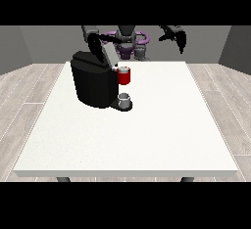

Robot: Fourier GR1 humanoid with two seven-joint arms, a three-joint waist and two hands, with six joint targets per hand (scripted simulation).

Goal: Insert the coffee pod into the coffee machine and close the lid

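The black coffee machine [93,83] stands on the white table [147,135], left of the middle. Its grey lid [109,53] is tilted up and open. Below the lid is the red pod holder [124,76], with a small pale round top [124,69] that may be the coffee pod. The hand at the view's left [104,39] is right at the raised lid's top edge; whether it touches the lid is unclear. The hand at the view's right [178,36] hangs high above the table's far right edge, fingers relaxed and holding nothing.
A small grey cup [125,101] sits on the machine's base under the red holder. The robot's torso [128,39] is behind the table's far edge. Wooden floor surrounds the table.
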